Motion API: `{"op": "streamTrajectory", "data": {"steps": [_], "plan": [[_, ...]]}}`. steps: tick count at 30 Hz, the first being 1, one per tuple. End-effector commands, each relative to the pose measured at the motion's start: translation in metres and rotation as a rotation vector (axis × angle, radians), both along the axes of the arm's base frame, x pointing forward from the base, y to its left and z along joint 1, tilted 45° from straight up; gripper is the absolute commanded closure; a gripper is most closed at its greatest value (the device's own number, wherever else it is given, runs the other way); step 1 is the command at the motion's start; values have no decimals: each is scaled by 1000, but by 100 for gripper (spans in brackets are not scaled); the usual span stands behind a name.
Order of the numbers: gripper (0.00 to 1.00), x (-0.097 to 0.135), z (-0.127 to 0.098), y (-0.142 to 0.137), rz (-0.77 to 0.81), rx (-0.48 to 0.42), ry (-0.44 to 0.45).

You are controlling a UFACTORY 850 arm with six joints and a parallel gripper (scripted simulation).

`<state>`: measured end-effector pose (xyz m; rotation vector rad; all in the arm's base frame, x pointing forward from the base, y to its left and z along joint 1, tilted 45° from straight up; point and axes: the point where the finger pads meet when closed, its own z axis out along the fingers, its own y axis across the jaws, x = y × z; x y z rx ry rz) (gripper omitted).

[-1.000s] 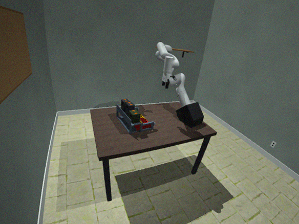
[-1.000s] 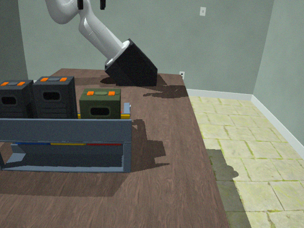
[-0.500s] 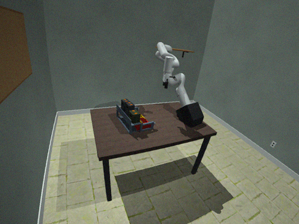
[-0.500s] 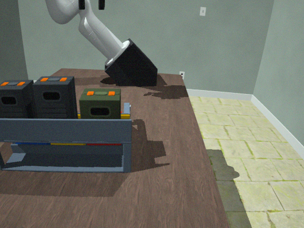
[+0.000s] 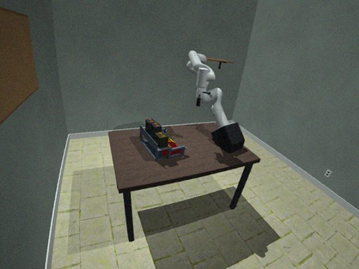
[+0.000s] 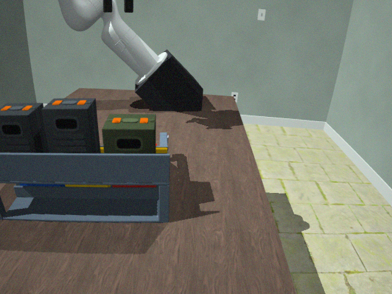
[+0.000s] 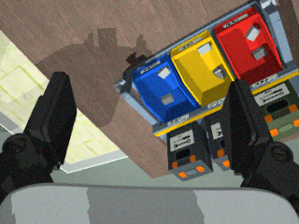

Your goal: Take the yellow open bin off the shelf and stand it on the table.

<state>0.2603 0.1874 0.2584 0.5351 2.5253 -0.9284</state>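
The yellow open bin (image 7: 201, 71) sits in the middle of the shelf's (image 5: 160, 142) lower row, between a blue bin (image 7: 163, 90) and a red bin (image 7: 252, 45). Each holds small white parts. In the exterior view only the bins' back edges show as thin coloured strips, the yellow bin's strip (image 6: 87, 185) in the middle, behind the grey shelf (image 6: 83, 186). My gripper (image 5: 198, 101) hangs high above the table, well apart from the shelf, fingers wide open and empty (image 7: 149, 131). Its fingertips show at the top edge of the exterior view (image 6: 117, 6).
Two dark boxes (image 6: 47, 125) and a green box (image 6: 128, 133) with orange tabs stand on the shelf's upper level. The arm's black base (image 6: 169, 83) sits at the table's far end. The table edge and tiled floor (image 6: 316, 190) lie to the right.
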Motion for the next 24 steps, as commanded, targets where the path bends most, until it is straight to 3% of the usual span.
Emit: {"op": "streamTrajectory", "data": {"steps": [1, 3, 15, 20, 24], "plan": [[0, 0, 0, 1, -102, 35, -99], [0, 0, 0, 1, -175, 59, -169], [0, 0, 0, 1, -175, 59, -169], [0, 0, 0, 1, -357, 119, -344], [0, 0, 0, 1, -357, 119, -344]]}}
